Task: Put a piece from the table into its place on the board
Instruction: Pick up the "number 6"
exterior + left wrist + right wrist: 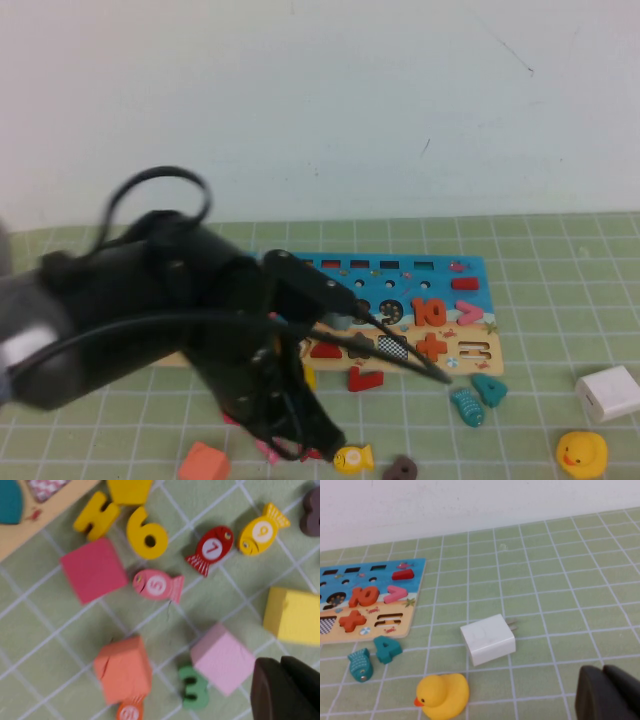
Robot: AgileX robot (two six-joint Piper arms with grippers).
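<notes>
Piece (145,536) beneath lowered left gripper (287,690)

6 (146,538): you see smooth yellow painted wood, slight sheen.
Board (395,625): painted wood, tan edge matt.
Desk (545,580): matt green gridded mat.
Duck (442,696): glossy plastic or rubber.
Left tool (287,690): dark matt plastic.

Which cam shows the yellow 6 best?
Left wrist view: the 6 lies flat on the mat in plain sight, beside a yellow pentagon. In the high view the left arm covers that spot. The right wrist view shows the board end but not the 6. Left gripper hangs over the loose pieces; right gripper sits near the charger.
</notes>
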